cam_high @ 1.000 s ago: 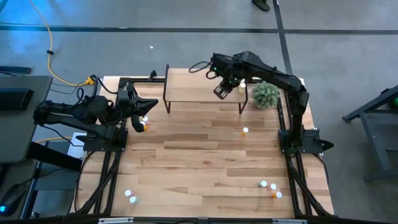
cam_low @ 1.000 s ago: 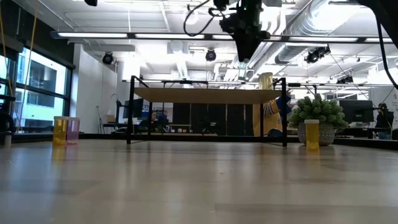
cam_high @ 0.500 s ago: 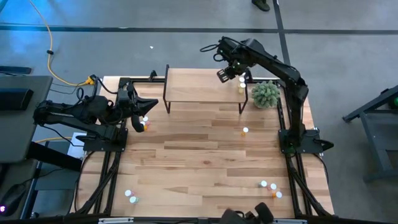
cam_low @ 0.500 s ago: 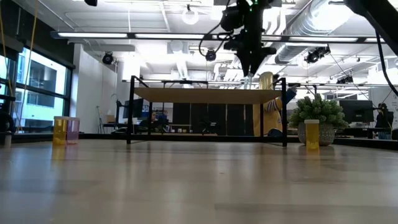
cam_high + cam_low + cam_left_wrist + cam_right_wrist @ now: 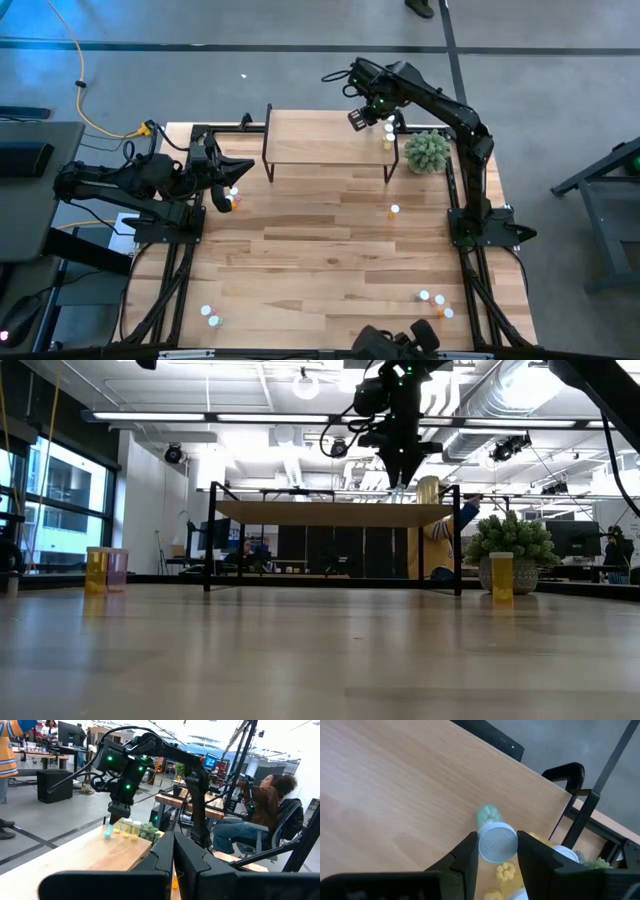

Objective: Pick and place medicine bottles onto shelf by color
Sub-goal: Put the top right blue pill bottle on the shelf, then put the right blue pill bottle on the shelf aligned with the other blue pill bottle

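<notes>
The right gripper (image 5: 497, 851) grips 1 pale green bottle (image 5: 495, 837) by its cap above the shelf (image 5: 320, 140), beside yellowish bottles (image 5: 129, 827); the closed left gripper (image 5: 222, 187) waits at the table's left edge

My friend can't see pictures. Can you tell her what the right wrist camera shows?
The right gripper holds a pale green bottle by its white cap, just above the shelf's light wood top. Yellow bottles stand close beside it.
</notes>
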{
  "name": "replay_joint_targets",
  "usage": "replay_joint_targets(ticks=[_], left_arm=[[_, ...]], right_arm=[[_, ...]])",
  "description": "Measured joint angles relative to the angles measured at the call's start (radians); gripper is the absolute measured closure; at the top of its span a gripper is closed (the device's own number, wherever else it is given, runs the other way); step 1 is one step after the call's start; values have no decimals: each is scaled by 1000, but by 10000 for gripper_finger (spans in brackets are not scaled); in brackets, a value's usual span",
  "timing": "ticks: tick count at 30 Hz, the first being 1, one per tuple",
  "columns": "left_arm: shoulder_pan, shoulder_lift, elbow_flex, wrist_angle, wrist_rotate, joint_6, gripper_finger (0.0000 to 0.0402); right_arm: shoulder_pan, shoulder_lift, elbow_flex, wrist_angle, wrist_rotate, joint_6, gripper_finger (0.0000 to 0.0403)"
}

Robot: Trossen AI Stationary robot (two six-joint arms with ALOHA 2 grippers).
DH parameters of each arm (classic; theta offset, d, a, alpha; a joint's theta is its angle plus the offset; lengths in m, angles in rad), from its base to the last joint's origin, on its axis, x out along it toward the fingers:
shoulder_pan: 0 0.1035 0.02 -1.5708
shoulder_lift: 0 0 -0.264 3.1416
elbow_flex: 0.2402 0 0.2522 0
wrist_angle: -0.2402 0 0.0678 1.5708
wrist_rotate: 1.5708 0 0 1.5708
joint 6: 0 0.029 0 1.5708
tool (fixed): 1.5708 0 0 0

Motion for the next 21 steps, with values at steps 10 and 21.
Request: replay_joint_targets(ticks=[10, 21], left_arm=[[0, 0, 0, 0, 0, 0, 400], [0, 0, 0, 1, 0, 0, 400]], right_arm=[[-13, 0, 0, 3, -10, 0, 294], [-13, 0, 0, 22, -35, -4, 239]])
